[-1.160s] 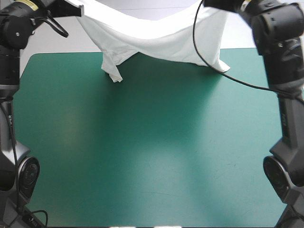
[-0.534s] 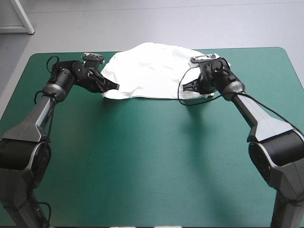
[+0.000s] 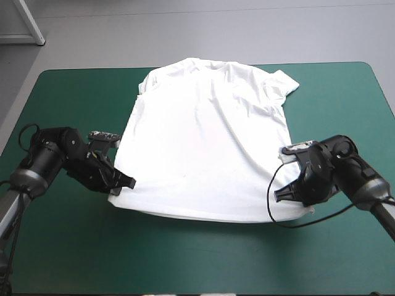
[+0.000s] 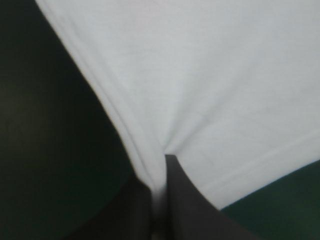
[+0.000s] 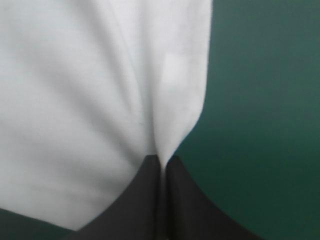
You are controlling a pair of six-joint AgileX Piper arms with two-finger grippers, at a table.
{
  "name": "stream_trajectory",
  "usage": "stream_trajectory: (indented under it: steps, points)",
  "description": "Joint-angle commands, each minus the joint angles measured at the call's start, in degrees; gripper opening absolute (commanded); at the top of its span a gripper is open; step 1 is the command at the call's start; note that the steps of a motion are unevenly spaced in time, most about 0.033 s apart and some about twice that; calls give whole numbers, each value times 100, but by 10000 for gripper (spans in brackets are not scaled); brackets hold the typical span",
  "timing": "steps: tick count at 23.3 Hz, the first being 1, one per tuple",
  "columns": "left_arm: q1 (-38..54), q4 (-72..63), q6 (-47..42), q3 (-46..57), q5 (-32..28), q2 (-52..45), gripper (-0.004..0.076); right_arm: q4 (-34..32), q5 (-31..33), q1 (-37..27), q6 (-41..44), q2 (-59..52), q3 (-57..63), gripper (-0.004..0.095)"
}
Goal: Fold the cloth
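High view: the white T-shirt (image 3: 203,142) is stretched out over the teal-green table (image 3: 203,259), its near end held up in the air. Its collar is at the far edge and its hem toward the near edge, so its long axis runs far to near. One sleeve (image 3: 282,85) juts out at the far right. The left jaws pinch the hem's near-left corner and the right jaws its near-right corner, each pair pressed together on the sheet. In the right wrist view a small pale label (image 5: 174,70) shows in the fabric just ahead of the black fingers (image 5: 190,210); any writing on it is too blurred to read.
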Motion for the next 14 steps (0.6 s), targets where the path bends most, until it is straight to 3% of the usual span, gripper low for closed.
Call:
stream_trajectory:
  steps: [1, 11, 13, 14]
  points:
    - [-172, 200, -317, 514, 424, -692, -9, 507, 105, -44, -203, -655, 463, -19]
    - [-802, 440, -987, 2063, 431, -1999, -9, 872, 105, -44, -250, -1873, 2022, -18]
    - [-802, 483, -917, 2172, 431, -1999, 22, 888, 105, -44, -269, -1925, 2051, 51]
    - [-802, 444, -850, 2182, 431, -1999, 94, 944, 105, -44, -269, -1963, 2051, 205]
